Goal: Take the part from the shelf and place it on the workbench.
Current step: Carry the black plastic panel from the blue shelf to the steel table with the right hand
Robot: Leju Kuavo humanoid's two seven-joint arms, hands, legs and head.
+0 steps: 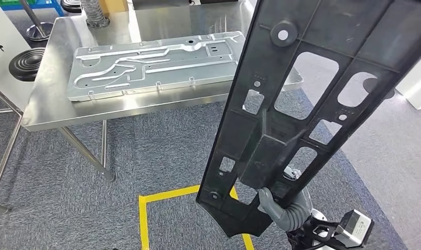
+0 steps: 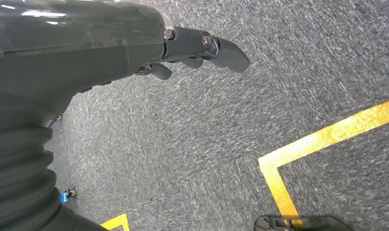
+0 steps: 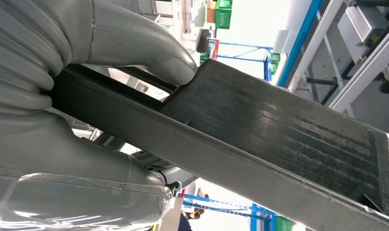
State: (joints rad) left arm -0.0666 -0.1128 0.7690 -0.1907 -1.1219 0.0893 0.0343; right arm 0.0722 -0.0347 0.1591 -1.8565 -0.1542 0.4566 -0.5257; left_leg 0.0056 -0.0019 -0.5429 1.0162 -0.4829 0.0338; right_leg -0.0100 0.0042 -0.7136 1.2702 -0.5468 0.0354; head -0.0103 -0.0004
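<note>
**Right hand holds black part upright near worktop**

Black plastic frame panel [image 1: 302,99] gripped at its lower end by right hand [image 1: 281,205], rising tilted over carpet, beside steel worktop [image 1: 47,99] carrying a stamped metal plate [image 1: 156,65]. Left hand [image 2: 202,50] holds nothing, fingers loosely extended above carpet.

The part [image 1: 302,104] looks like matt black plastic, faintly streaked. The workbench [image 1: 52,99] is brushed, shiny steel; the plate [image 1: 151,65] on it is pale stamped metal. The floor [image 1: 145,156] is rough grey carpet with glossy yellow tape [image 1: 143,219].
</note>
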